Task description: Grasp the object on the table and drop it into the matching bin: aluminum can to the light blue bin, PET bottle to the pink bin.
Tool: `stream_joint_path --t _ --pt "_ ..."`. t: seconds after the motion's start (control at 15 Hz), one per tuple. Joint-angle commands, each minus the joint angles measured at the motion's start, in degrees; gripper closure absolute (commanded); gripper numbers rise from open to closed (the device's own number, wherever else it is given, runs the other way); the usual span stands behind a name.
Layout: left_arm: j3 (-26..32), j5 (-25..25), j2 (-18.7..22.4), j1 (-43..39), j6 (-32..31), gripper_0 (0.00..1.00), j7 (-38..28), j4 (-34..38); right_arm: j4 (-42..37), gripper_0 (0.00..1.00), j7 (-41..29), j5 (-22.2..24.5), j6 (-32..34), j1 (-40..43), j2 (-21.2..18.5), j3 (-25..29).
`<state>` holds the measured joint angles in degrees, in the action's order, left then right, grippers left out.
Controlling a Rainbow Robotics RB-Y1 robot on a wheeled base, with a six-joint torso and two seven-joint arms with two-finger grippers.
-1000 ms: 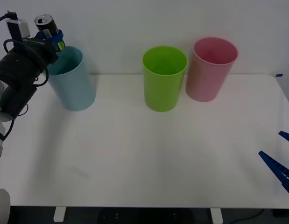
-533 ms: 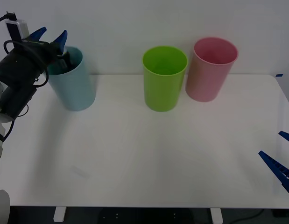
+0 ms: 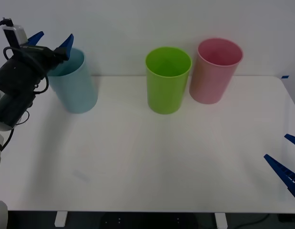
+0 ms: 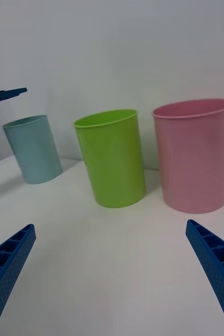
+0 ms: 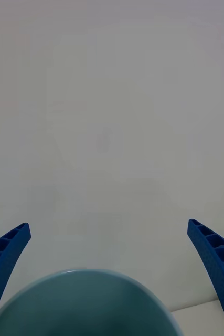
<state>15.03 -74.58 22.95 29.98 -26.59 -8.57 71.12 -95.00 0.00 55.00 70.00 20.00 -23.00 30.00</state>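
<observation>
Two spread blue fingers of the left gripper (image 3: 51, 40) hang empty just above the rim of the light blue bin (image 3: 76, 90); the aluminum can is presumably inside, so the drop looks done. Next comes withdrawal. The right gripper (image 3: 286, 162) idles, fingers apart, at the table's (image 3: 152, 157) right edge.

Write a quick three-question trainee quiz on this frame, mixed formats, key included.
1. True or false: the left end effector is shut on a can.
2. Which bin is the left end effector above? A) tall pale blue tapered plastic bin B) bright green tapered plastic bin C) tall pink tapered plastic bin
3. Fill in: the right end effector hangs open near the wide white tabletop's ____ edge, as the front view shows it.

Key: 1 false, its fingers are spread and hold nothing. 2 A. 3 right.
</observation>
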Motion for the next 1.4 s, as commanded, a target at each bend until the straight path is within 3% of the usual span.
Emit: stream_joint_path --t 0.07,0.33,0.67,0.87,1.4 --pt "0.0 3.1 0.2 -3.7 -0.7 0.0 0.1 3.8 0.0 0.0 0.0 0.0 0.0 0.0 0.0 0.0" --pt "0.4 8.7 2.0 -11.4 -4.9 0.0 0.4 10.6 0.0 0.0 0.0 0.0 0.0 0.0 0.0 0.0" --pt "1.1 16.6 8.1 -21.4 -12.6 0.0 0.4 15.9 0.0 0.0 0.0 0.0 0.0 0.0 0.0 0.0" --pt "4.2 18.1 10.0 -28.1 -18.2 0.0 0.4 19.9 0.0 0.0 0.0 0.0 0.0 0.0 0.0 0.0" --pt "14.2 18.2 10.2 -45.1 -30.7 0.0 2.8 28.2 0.0 0.0 0.0 0.0 0.0 0.0 0.0 0.0"
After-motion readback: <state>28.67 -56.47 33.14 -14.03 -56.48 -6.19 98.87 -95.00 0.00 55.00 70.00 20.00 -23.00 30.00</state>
